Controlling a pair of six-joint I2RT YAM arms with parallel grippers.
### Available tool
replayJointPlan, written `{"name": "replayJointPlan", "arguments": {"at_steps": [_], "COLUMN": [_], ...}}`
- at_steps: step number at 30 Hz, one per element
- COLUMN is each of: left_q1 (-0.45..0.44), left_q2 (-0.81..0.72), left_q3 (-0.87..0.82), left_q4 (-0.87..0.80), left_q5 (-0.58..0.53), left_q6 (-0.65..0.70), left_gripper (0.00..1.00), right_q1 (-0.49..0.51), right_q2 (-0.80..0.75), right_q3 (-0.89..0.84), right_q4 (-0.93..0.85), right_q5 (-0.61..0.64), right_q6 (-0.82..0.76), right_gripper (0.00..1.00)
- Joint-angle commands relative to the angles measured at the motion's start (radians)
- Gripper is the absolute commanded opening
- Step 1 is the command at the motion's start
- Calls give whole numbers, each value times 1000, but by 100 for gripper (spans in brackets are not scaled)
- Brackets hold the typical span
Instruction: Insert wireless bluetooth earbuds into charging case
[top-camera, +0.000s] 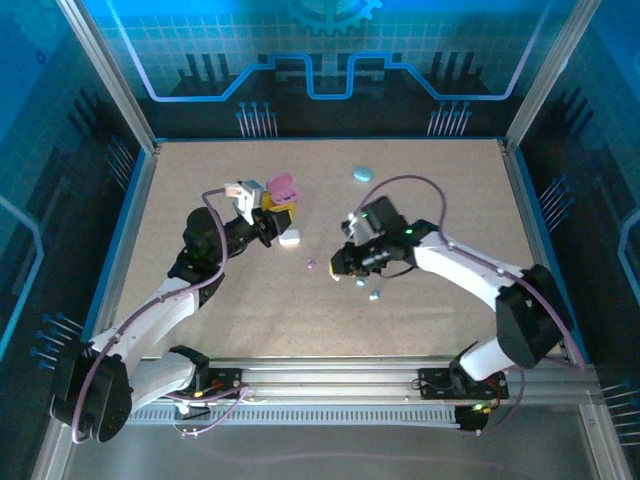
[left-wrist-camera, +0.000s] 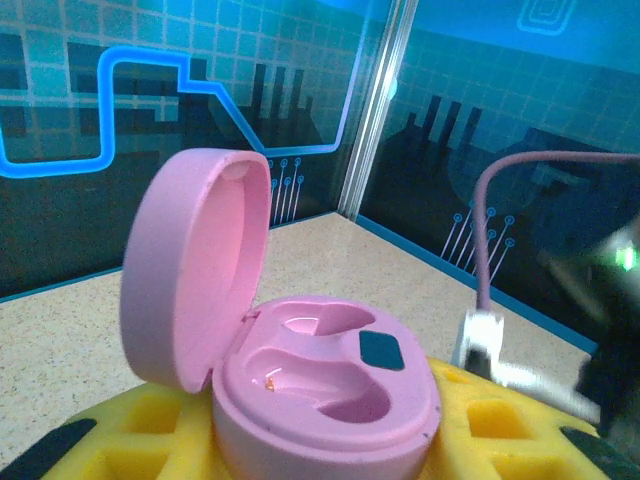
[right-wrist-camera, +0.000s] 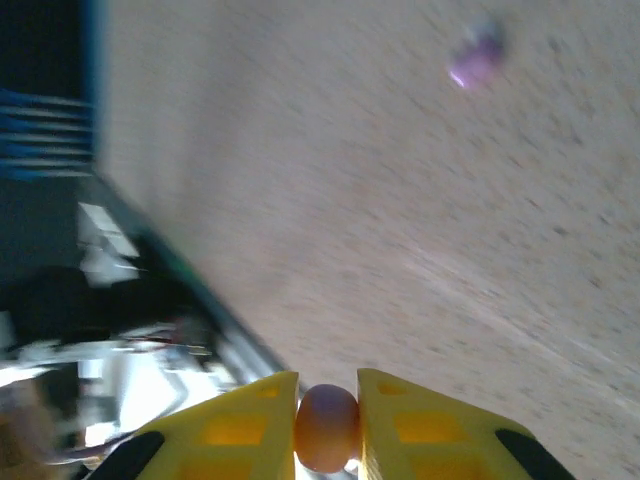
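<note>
We see the left gripper (top-camera: 272, 212) clamped on the open pink rounded plastic charging case (left-wrist-camera: 320, 390), its lid tipped up and both sockets empty. The right gripper (right-wrist-camera: 328, 395) pinches a tiny rounded earbud (right-wrist-camera: 327, 432) between its yellow fingers (right-wrist-camera: 235, 425) (the bud's colour is hard to tell) over the speckled beige table (top-camera: 200, 180). A small purple earbud (top-camera: 311, 265) lies on the table between the grippers, and two light blue earbuds (top-camera: 374, 295) lie just beside the right one.

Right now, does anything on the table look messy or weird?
A bit messy: tiny earbuds lie loose on the table, a purple earbud and two light blue earbuds, away from any case. The open pink case in the left jaws has both pockets empty. The right jaws pinch another earbud.
</note>
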Motion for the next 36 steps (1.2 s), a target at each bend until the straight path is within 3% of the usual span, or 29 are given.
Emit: {"name": "replayJointPlan", "arguments": {"at_steps": [1,7,13,22,29,36], "left_q1": [9,8,8,3,-25,-58], "left_q2": [20,53,81,101,105,128], "left_q3": [-10,-16,-24,-41,-46,-42], "left_q4": [62,122,178,241,230,219], "left_q5": [30,97,182,260,273,259], "left_q6": [13,13,7,14,58,100], "left_gripper": [30,30,30,30,31,31], "right_q1": [-105,-216,-232,-234,-232,-232], "right_q2": [-39,-43,-40,-38,-58,-99], "right_q3": [-64,-66,-15,9,12,-12], "right_q4": [296,467,491,526,487,522], "right_q5": [-393,-596,-654,-643,-572,-482], "right_q6": [180,331,374,429,450,571], "right_gripper": [21,22,22,22,22,22]}}
